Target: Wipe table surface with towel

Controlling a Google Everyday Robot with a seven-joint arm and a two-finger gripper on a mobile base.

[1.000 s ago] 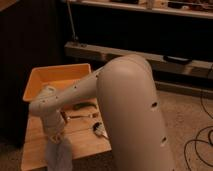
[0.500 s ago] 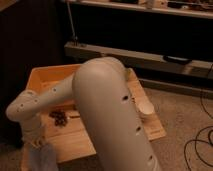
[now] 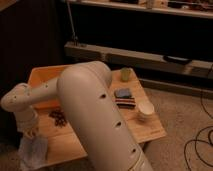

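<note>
- The towel [image 3: 33, 152] is pinched by the gripper [image 3: 31, 135], jaws pressed together, at the seven-o'clock corner of the table surface [image 3: 147, 131].
- Most wiping is judged undone.

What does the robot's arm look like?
The arm is fat, smooth and creamy white, like rounded tubes joined by round elbows, with a row of little dark dots along it. Its gripper is down at the edge of the table, on the towel.
</note>
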